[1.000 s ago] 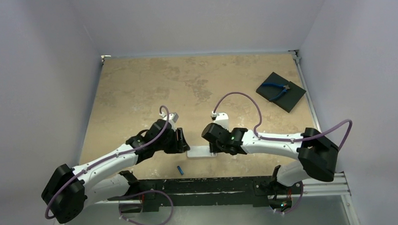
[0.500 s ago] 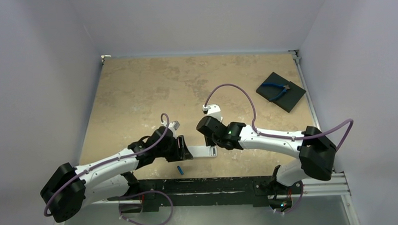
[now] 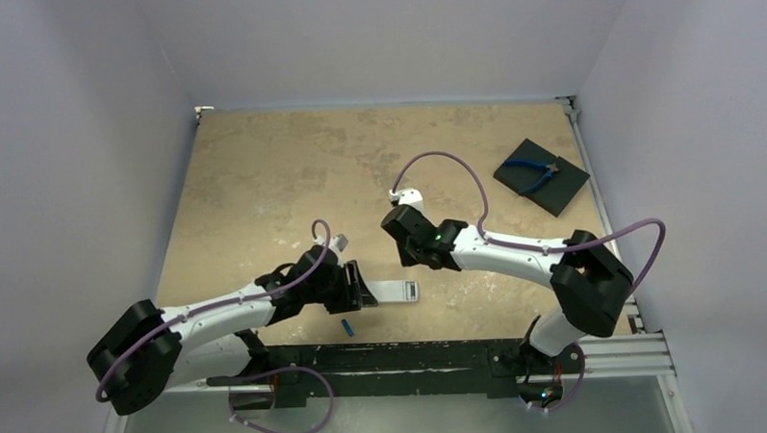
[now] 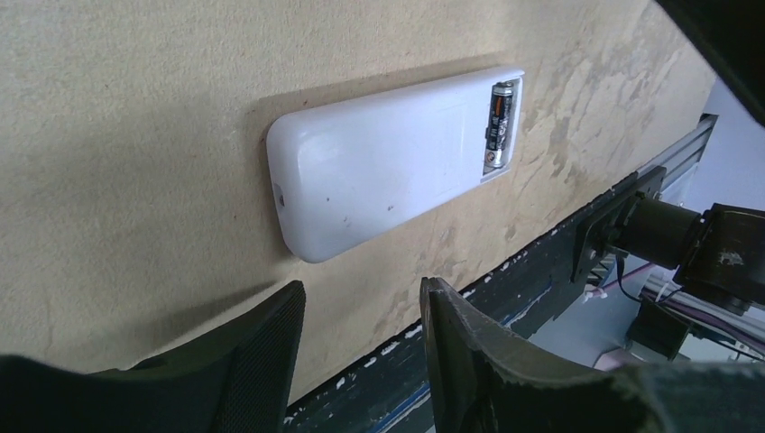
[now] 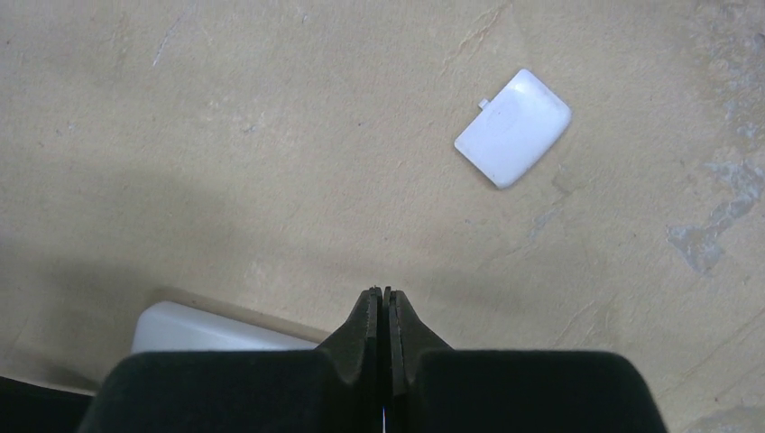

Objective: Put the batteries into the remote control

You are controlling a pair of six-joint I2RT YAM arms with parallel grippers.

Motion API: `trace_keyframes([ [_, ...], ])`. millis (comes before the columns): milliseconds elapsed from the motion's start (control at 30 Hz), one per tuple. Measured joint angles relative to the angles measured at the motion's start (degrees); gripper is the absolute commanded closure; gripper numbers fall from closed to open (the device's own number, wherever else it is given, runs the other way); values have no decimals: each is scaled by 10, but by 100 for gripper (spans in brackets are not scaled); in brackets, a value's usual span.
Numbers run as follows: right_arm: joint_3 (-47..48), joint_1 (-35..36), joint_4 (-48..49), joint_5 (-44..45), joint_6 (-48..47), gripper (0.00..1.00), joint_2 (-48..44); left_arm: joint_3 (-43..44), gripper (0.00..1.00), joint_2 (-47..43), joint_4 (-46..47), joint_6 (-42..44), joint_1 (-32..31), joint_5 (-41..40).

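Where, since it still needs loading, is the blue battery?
In the top view, the blue battery lies on the table near its front edge, just in front of the remote, by the left gripper.

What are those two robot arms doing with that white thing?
They are loading batteries into a white remote control, which lies back-up on the table. One dark battery already sits inside it. The blue battery lies loose on the table nearby. The left gripper is open beside the remote's end, holding nothing. The right gripper is shut and empty. The small white cover lies on the table, apart from the remote.
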Motion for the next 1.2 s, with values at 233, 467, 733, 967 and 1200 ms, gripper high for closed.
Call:
trace_keyframes([
  [233, -1, -23, 31, -28, -25, 100, 26, 0, 49, 58, 43, -9, -6, 8],
  [467, -23, -30, 61, -54, -36, 100, 53, 5, 50, 83, 67, -12, -7, 10],
  [733, -74, -30, 87, -80, -35, 100, 32, 33, 49, 123, 80, -10, -7, 3],
  [967, -133, -30, 124, -116, -26, 100, -12, 70, 50, 164, 82, -2, -7, -16],
  [1200, -203, -26, 182, -175, -1, 100, -66, 97, 51, 208, 109, 0, -7, -18],
])
